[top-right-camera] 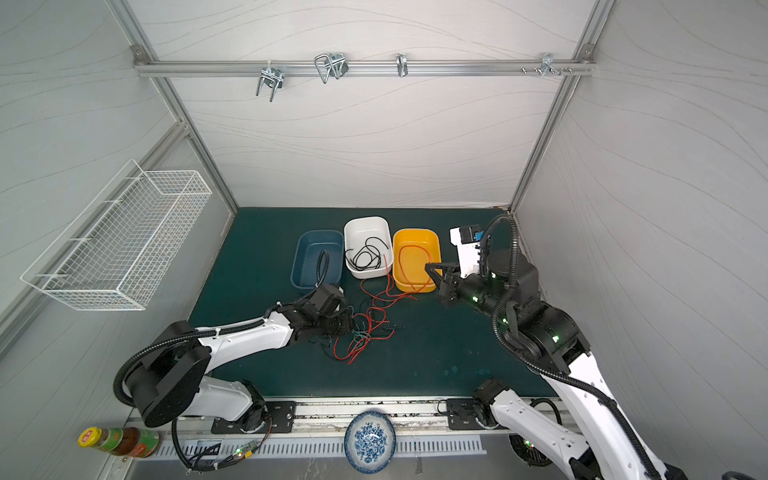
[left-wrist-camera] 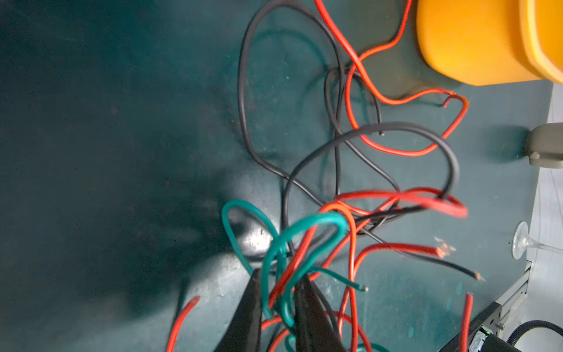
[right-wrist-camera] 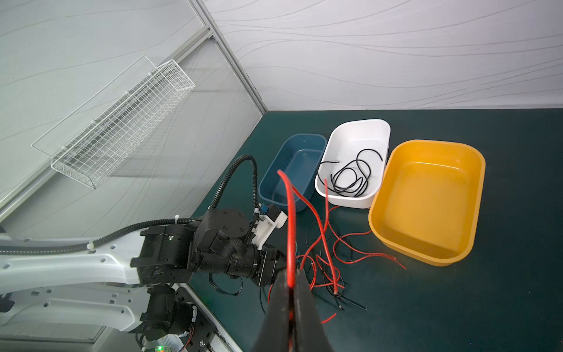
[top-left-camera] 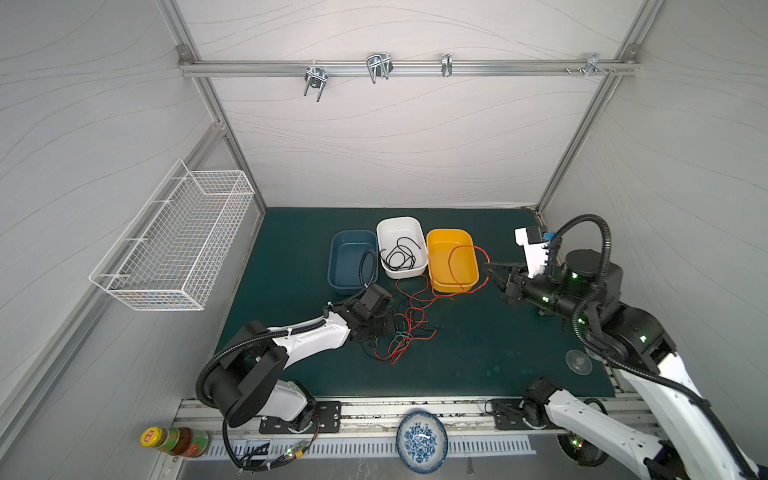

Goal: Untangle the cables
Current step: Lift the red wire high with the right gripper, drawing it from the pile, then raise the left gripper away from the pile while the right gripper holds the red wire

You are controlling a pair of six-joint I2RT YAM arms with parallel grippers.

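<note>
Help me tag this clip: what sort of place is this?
Probably a robotics lab test cell: aluminium frame, panel walls, two bench-mounted robot arms, and loose cables on a green mat.

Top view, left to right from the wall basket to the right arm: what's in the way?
wire basket → blue bin → white bin → yellow bin → right gripper

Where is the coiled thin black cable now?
In both top views the coiled thin black cable lies inside the white plastic tub, at the middle back of the green mat, between the blue tub and the yellow tub.
</note>
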